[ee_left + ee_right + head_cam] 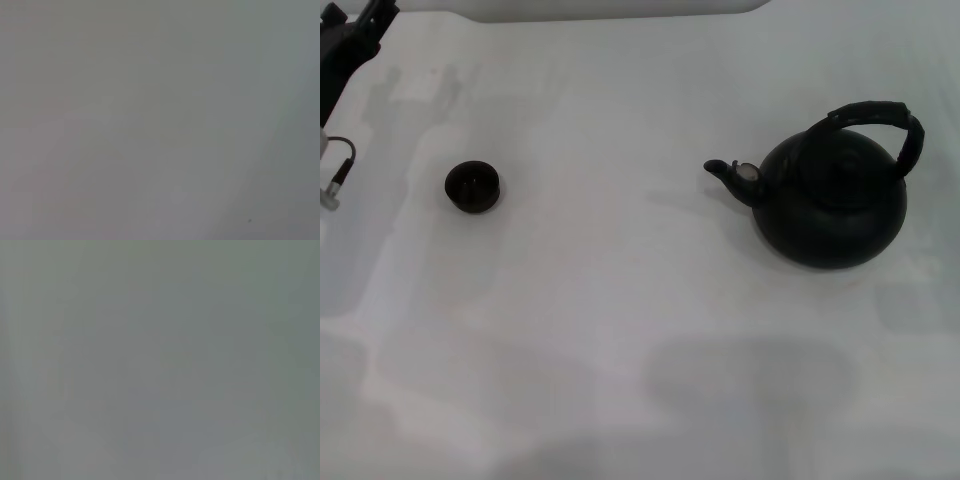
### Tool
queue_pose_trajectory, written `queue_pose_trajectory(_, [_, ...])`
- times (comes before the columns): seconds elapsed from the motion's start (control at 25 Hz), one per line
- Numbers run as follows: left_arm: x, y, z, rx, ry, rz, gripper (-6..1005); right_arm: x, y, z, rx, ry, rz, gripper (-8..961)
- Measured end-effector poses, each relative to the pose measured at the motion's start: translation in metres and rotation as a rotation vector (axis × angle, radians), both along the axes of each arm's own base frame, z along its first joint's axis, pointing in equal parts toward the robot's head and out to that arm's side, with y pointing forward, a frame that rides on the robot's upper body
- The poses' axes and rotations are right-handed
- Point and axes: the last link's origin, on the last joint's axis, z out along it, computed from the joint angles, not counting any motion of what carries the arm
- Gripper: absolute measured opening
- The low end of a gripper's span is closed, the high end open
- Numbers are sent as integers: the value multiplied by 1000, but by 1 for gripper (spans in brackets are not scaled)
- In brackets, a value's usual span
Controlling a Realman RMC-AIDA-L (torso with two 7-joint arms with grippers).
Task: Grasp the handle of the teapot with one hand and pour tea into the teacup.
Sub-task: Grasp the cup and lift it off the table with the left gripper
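The teapot (832,200) is a large, squat, matte-black pot standing upright on the right of the white table (640,330) in the head view. Its short spout (732,175) has a black tip and points left, toward the cup. The handle (880,118) is a thick black arched hoop standing over the pot's top, free of any gripper. The teacup (473,187) is small, round and black and stands on the left. My left gripper (355,40) shows only in part at the far left corner, well apart from the cup. My right gripper is out of view.
A cable with a pale connector (334,178) hangs at the left edge near the cup. A white wall or rim (620,8) runs along the table's far edge. Both wrist views show only a blank grey surface.
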Motion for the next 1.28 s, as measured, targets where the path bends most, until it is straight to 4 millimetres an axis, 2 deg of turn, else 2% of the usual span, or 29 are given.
queue_pose_trajectory(0.72, [2, -1, -4, -24, -18, -12, 861, -1, 1, 1, 4, 1, 7, 866])
queue_pose_trajectory(1.0, [28, 14, -11, -185, -16, -115, 860, -1, 0, 2, 5, -6, 7, 867])
queue_pose_trajectory(1.16, [48, 34, -6, -410, 74, -144, 862, 1, -1, 2, 4, -7, 1, 867])
queue_pose_trajectory(1.28, [58, 39, -3, -464, 118, -166, 862, 1, -1, 2, 3, -5, 1, 867])
